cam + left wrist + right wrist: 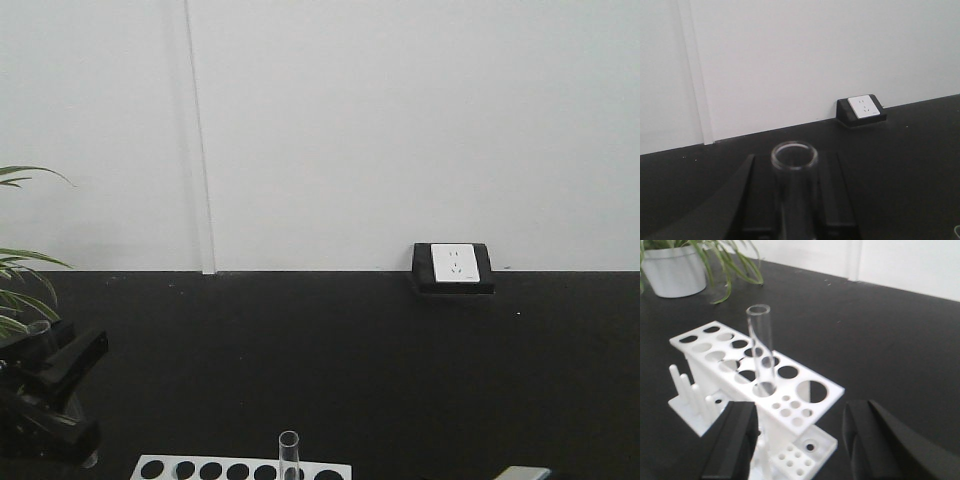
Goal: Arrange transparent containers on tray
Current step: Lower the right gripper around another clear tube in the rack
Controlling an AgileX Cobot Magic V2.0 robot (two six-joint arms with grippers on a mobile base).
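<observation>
My left end effector [792, 167] pinches one test tube [795, 192], my right end effector [802, 410] gapes empty facing the rack [834, 389] and its lone tube [761, 347]; tray unseen, placing not yet done, I reckon.

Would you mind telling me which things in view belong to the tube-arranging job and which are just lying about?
Job: held test tube, in the left gripper; racked test tube; white rack; open right gripper. The tray is out of view.
Lying about: potted plant, wall socket.
</observation>
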